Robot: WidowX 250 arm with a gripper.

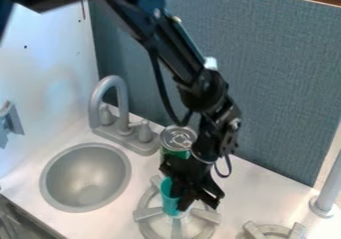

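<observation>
Handling the teal cylindrical plastic cup [169, 197] at the round grey burner [147, 213], seemingly; I can't tell whether my black claw [197, 202] grips; next, check hold.

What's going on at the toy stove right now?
The black arm's end effector is down at the near-left burner, right up against a teal cup standing there; whether it has a grip isn't clear. A green can with a silver top stands just behind, beside the gray faucet and round sink.
</observation>
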